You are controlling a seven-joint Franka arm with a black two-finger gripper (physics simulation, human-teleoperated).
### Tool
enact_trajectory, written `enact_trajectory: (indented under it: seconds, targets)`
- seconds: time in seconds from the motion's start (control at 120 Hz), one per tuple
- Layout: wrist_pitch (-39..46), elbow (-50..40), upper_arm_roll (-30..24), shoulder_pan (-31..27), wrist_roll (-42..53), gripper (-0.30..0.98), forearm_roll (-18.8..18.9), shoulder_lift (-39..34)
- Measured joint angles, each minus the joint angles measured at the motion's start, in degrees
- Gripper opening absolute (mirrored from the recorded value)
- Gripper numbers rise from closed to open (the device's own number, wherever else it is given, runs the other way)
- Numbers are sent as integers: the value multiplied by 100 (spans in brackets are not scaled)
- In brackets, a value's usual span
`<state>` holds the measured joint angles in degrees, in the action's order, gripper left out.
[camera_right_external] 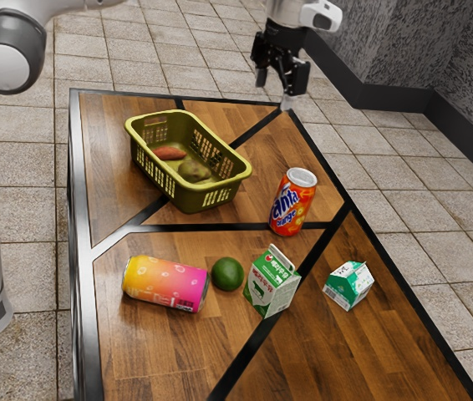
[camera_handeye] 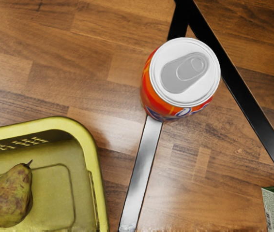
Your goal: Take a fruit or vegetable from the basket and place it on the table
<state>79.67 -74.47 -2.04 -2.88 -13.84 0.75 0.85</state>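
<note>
Pear (camera_right_external: 193, 171) inside the basket (camera_right_external: 203, 200), near a reddish root vegetable (camera_right_external: 170, 154), both enclosed by raised green walls. Gripper (camera_right_external: 273, 90) up in the air, fingers spread, nothing between them. Just outside the basket, upright on the table (camera_right_external: 136, 359), an orange soda can (camera_right_external: 293, 203). Farther off, a pink-and-yellow can (camera_right_external: 165, 284) on its side, then a lime (camera_right_external: 227, 274) close beside a milk carton (camera_right_external: 272, 282), and a smaller carton (camera_right_external: 348, 286) toward the exterior view's right.

Toward the tabletop (camera_right_external: 136, 359) edge at the exterior view's right, an upright Fanta can (camera_right_external: 292, 203) and a small green-and-white carton (camera_right_external: 349, 286). Nearer the opposite edge, a yellow-pink can (camera_right_external: 165, 284) on its side, a lime (camera_right_external: 227, 273) between it and a milk carton (camera_right_external: 271, 284).
</note>
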Motion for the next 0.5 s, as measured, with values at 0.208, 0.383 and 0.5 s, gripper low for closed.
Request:
enact_trajectory:
  seconds: [0.208,0.383,0.5]
  targets:
    - [-159,17,-10,-46,-63,68,51,30]
    - [-314,-14,169,62,0,68,203,-6]
    - [-228,-606,351,153,130,68,261,-128]
